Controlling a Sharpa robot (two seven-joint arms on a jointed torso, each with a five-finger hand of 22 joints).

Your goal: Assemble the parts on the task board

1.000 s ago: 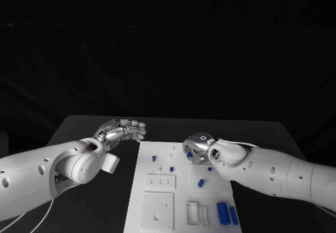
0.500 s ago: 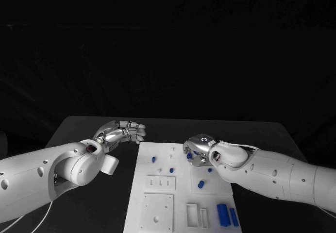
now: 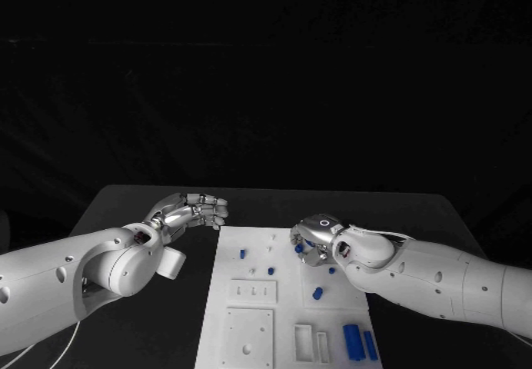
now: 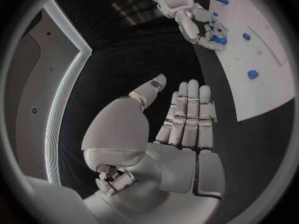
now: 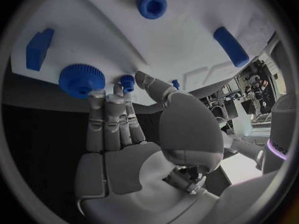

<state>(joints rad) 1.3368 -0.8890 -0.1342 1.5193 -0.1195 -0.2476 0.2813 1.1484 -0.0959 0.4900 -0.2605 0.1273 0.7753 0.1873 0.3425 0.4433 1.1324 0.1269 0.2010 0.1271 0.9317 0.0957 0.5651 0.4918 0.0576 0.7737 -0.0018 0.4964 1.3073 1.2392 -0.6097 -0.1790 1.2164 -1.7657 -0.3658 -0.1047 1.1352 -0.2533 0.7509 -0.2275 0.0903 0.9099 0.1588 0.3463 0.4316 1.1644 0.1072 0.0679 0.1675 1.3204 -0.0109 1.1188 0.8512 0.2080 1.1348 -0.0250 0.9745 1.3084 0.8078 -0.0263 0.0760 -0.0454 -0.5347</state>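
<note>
The white task board (image 3: 250,265) lies in the middle of the black table. My right hand (image 3: 315,237) is over its far right part. In the right wrist view the thumb and fingertips are around a small blue part (image 5: 127,81), not yet closed on it, that stands in the board (image 5: 187,45). A blue toothed wheel (image 5: 81,79) sits right beside those fingers. My left hand (image 3: 194,208) hovers off the board's far left corner; its fingers (image 4: 187,114) hold nothing and its thumb is apart.
Several blue parts lie on the board: small ones (image 3: 242,252) (image 3: 270,270) (image 3: 318,292) and two long ones (image 3: 353,338) at the near right. White recessed blocks (image 3: 253,290) occupy the near left. A blue block (image 5: 39,49), round cap (image 5: 151,5) and long peg (image 5: 230,46) surround my right hand.
My right hand has stayed nearly in place. The left hand has barely moved.
</note>
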